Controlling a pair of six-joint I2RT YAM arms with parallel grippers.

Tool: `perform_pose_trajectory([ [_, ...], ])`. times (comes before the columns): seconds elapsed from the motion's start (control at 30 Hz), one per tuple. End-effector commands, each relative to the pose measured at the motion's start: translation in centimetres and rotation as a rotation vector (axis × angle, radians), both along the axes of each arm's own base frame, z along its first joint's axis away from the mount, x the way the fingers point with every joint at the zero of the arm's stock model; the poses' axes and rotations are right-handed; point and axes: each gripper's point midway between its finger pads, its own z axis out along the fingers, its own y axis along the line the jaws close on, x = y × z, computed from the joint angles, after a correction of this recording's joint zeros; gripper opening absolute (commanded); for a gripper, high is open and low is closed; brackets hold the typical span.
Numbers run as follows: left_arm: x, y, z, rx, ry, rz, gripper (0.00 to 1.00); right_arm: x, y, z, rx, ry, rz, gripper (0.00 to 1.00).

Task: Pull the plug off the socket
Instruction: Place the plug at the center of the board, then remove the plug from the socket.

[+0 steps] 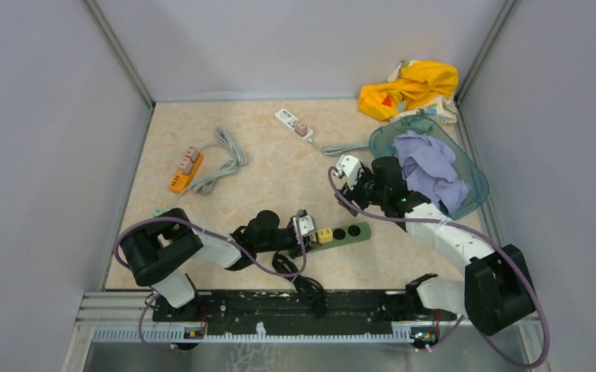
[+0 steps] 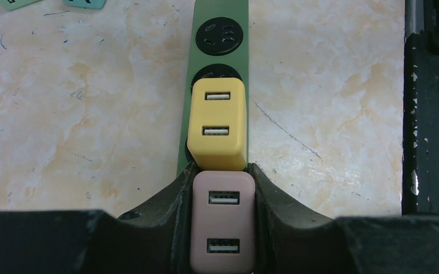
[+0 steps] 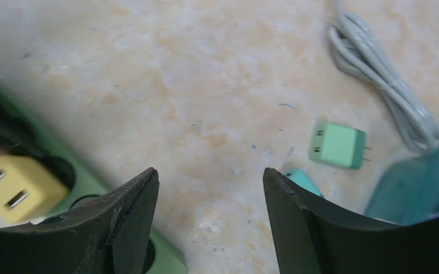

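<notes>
Near-centre of table (image 1: 263,178): green pwr strip (image 1: 360,229), L gripper (image 2: 221,188) clamped tight on pink plug (image 2: 222,222).
R gripper (image 3: 210,174) hangs far-right of strip, jaws parted wide, holding nothing. Pink plug sits at strip's left end, touching yellow plug (image 2: 217,123) on its right; can't tell if prongs are seated. Best bet: pull straight along prong axis, no twist, or strip prob lifts w/ it. R could pin strip's bare right end. Stay clear of yellow.
</notes>
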Motion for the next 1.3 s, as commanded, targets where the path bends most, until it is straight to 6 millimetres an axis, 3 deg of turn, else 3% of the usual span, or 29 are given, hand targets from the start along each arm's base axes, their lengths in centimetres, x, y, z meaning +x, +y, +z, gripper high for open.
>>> perform_pose_trajectory([
  [0.0,-1.8,1.7,-3.8,0.110,0.161,0.012,0.42,-3.5,3.3,2.7,0.089,0.038,0.288,0.67],
  [0.17,-1.6,1.7,-3.4,0.101,0.152,0.025,0.61,-5.2,3.9,2.9,0.104,0.070,0.388,0.67],
  [0.43,-1.8,2.1,-1.5,0.059,0.118,0.024,0.79,-8.8,5.1,3.6,0.160,0.115,0.585,0.67],
  [0.73,-3.0,3.1,0.8,0.002,0.119,0.012,0.85,-11.7,5.6,3.9,0.212,0.141,0.744,0.67],
  [1.27,-3.0,4.0,6.2,-0.118,0.100,0.065,0.87,-14.5,6.4,2.6,0.220,0.174,0.872,0.74],
])
